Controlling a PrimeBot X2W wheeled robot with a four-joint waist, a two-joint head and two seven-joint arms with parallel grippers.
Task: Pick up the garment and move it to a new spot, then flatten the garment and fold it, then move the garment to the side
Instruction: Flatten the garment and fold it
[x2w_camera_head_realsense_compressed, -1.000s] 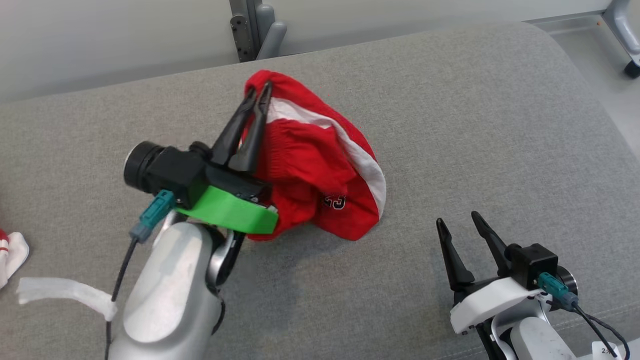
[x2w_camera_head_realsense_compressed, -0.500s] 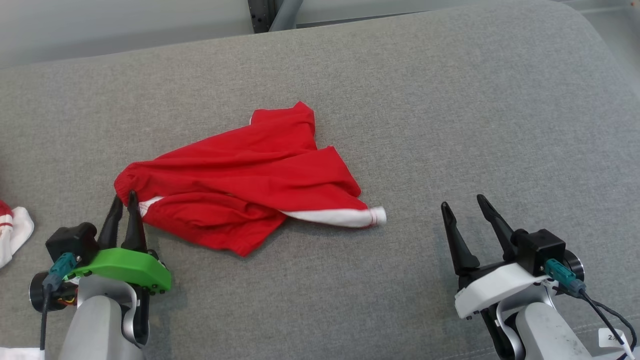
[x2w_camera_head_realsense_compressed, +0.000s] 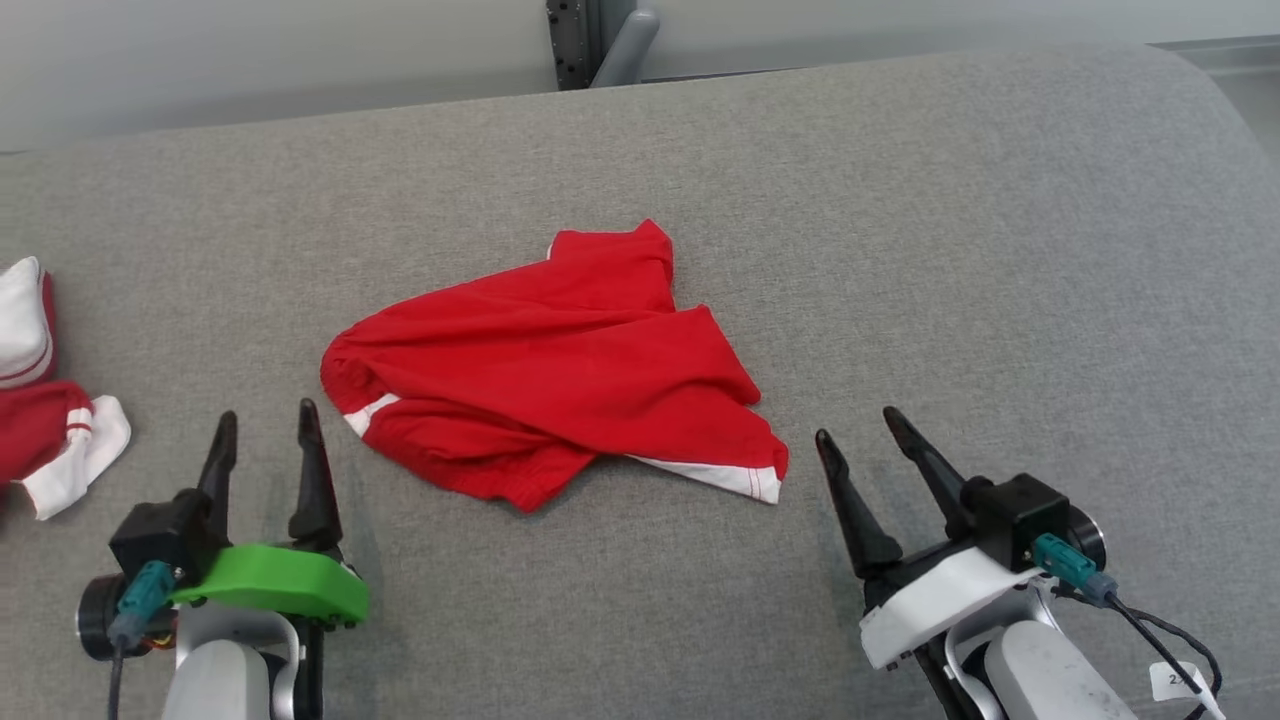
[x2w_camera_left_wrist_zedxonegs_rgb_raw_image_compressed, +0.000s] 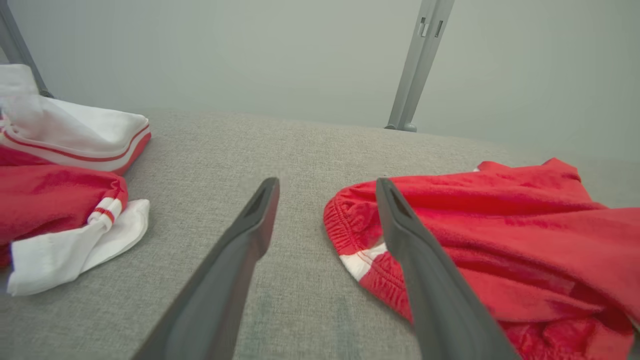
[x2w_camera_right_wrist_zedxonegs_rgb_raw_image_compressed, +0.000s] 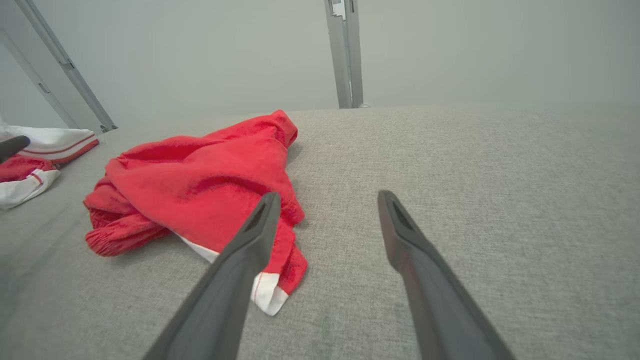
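Observation:
The garment (x2w_camera_head_realsense_compressed: 560, 370) is a pair of red shorts with white trim, lying loosely spread and wrinkled on the grey cushion. Its elastic waistband end (x2w_camera_left_wrist_zedxonegs_rgb_raw_image_compressed: 350, 220) points toward my left gripper (x2w_camera_head_realsense_compressed: 265, 425), which stands open just left of it with nothing between its fingers. My right gripper (x2w_camera_head_realsense_compressed: 855, 430) is open too, a short way right of the garment's white-edged corner (x2w_camera_head_realsense_compressed: 750, 480). In the right wrist view the garment (x2w_camera_right_wrist_zedxonegs_rgb_raw_image_compressed: 200, 185) lies ahead and to the left of my right gripper (x2w_camera_right_wrist_zedxonegs_rgb_raw_image_compressed: 325, 200).
More red and white clothing (x2w_camera_head_realsense_compressed: 40, 400) is piled at the cushion's left edge, also seen as a pile (x2w_camera_left_wrist_zedxonegs_rgb_raw_image_compressed: 60, 175) in the left wrist view. A grey metal post (x2w_camera_head_realsense_compressed: 595, 40) rises behind the cushion (x2w_camera_head_realsense_compressed: 1000, 250). The cushion's rounded right corner drops off at the far right.
My left gripper carried the garment from the middle toward the lower left, then opened and let it go. The garment now lies spread out. The head camera has shifted.

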